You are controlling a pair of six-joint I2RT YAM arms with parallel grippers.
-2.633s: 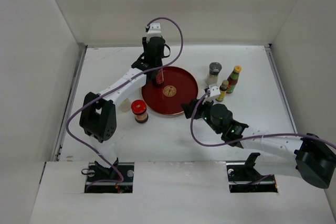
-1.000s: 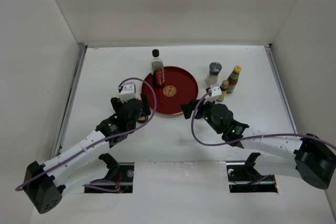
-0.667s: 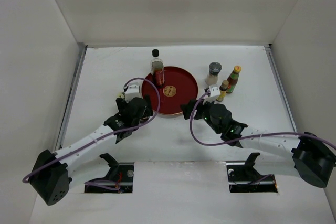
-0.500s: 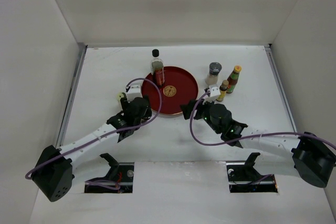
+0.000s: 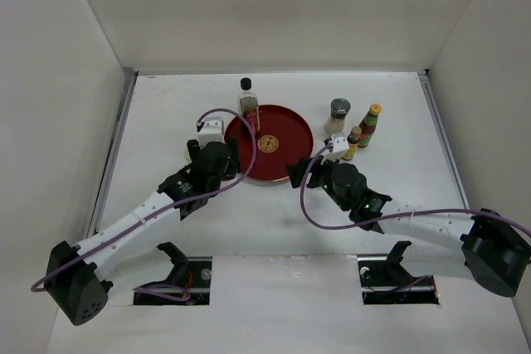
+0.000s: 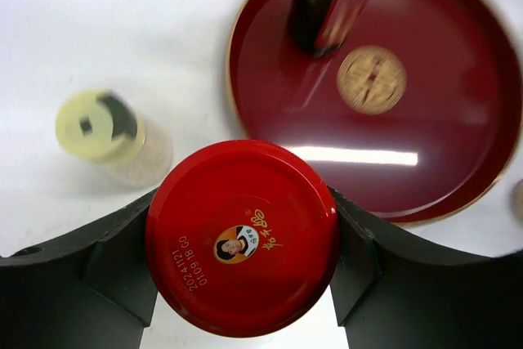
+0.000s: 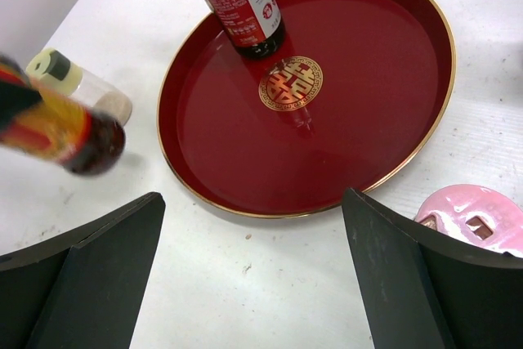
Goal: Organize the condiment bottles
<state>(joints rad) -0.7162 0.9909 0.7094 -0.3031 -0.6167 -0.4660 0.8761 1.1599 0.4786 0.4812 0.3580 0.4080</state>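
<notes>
My left gripper [image 5: 221,160] [image 6: 243,243] is shut on the red-capped jar [image 6: 243,236], just left of the dark-red plate [image 5: 286,155]. The jar also shows in the right wrist view [image 7: 69,135]. A black-capped bottle [image 5: 248,107] [image 7: 239,2] stands on the plate's far left part. A cream-capped bottle [image 6: 98,126] [image 7: 78,83] stands on the table left of the jar. A grey-capped jar [image 5: 340,110], an orange-capped green bottle [image 5: 370,124] and a small yellow-capped bottle [image 5: 353,143] stand right of the plate. My right gripper [image 5: 299,170] [image 7: 253,284] is open and empty at the plate's near right rim, a pink cap [image 7: 474,218] beside it.
White walls enclose the table on three sides. The plate [image 7: 359,79] has a raised gold rim and a gold emblem [image 7: 290,83] in its middle. The bottles on the right stand close together near the right arm's wrist.
My left arm left the black-capped bottle on the plate, drew back to the red-capped jar, closed on it and has moved it toward the plate's left rim. The right arm has stayed put.
</notes>
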